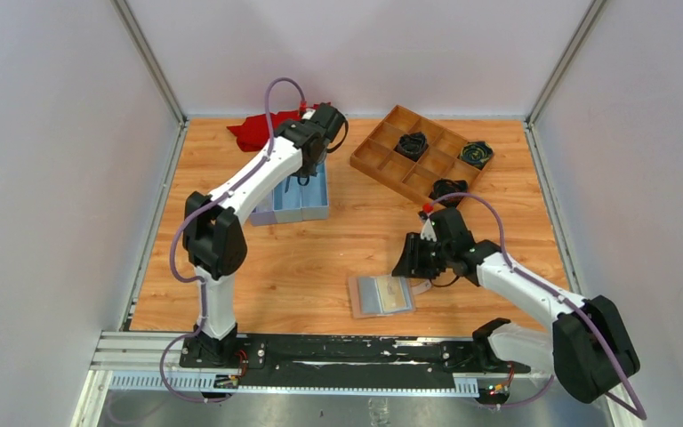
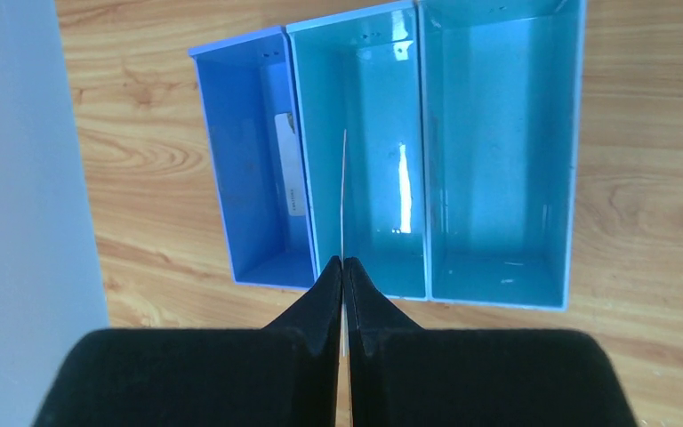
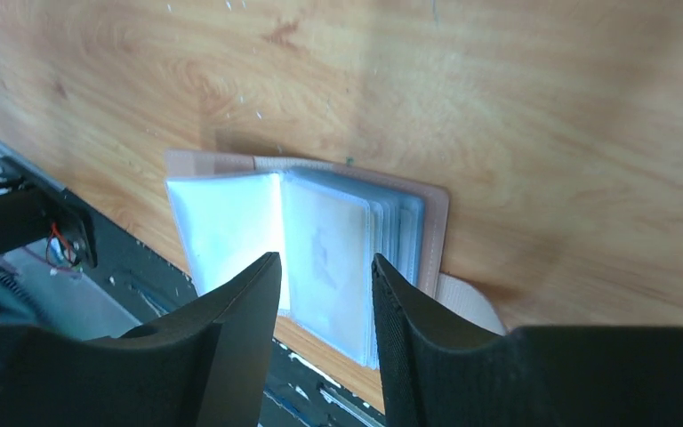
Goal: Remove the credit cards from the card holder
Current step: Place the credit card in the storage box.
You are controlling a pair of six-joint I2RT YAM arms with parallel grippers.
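The left claw is pinched fully shut on a thin flat card. The card shows only edge-on, so its colour cannot be told. It stands upright over the blue plastic three-compartment tray, roughly above the wall between the darker end bin and the middle bin. A pale printed card already sits in that end bin, against the shared wall. Let go from this spot, the held card could strike the divider and tip into either bin. It could also catch on the rim and hang half out.

The small bifold card holder with a tan-pink cover and clear plastic sleeves lies open on the wooden counter. It is near the front rail and well apart from the tray. The right claw hovers just above it, jaws partly apart with nothing between them. A tan patch on one panel in the top view suggests a card inside, though the wrist view is too washed out to confirm it.

The sleeves look slick and stacked, so closing fingers may pinch a plastic page instead of a card. Nothing pins the holder down. A pull could therefore lift the whole wallet, flip it shut, or drag it toward the rail at the counter's edge.
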